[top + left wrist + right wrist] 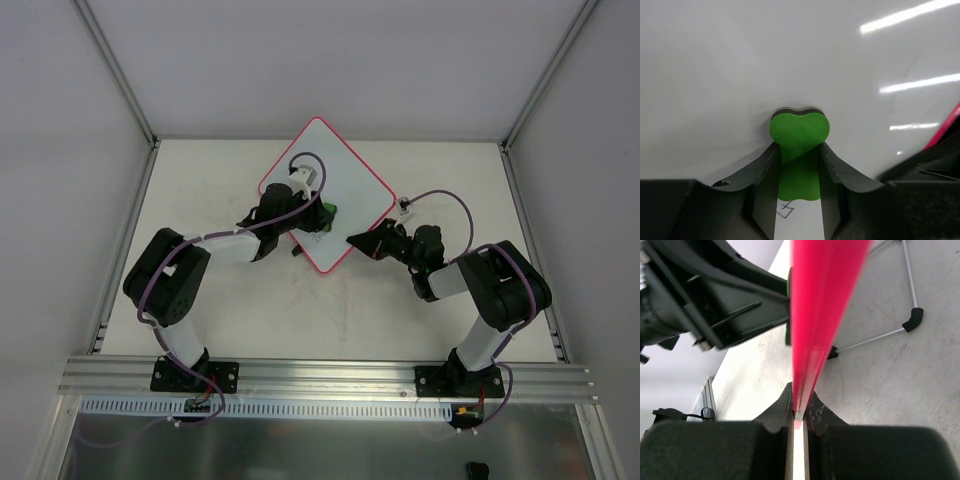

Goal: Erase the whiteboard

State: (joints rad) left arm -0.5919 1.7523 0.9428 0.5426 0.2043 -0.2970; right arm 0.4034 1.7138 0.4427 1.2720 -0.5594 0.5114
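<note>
The whiteboard [335,165] lies turned like a diamond at the back middle of the table, white with a red-pink rim. My left gripper [320,214] is shut on the green eraser [328,210], which presses on the board's near part. In the left wrist view the eraser [799,131] sits between my fingers [762,175] on the board [740,60]. A small black mark [785,210] shows just below it. My right gripper [352,240] is shut on the board's near right rim, which shows edge-on [817,305] running into the closed jaws of that gripper [800,409].
A small black clip [297,249] sits at the board's near left edge. Grey enclosure walls with metal posts [115,70] ring the table. A metal rail [320,375] runs along the front. The left arm [705,295] is close beside the rim.
</note>
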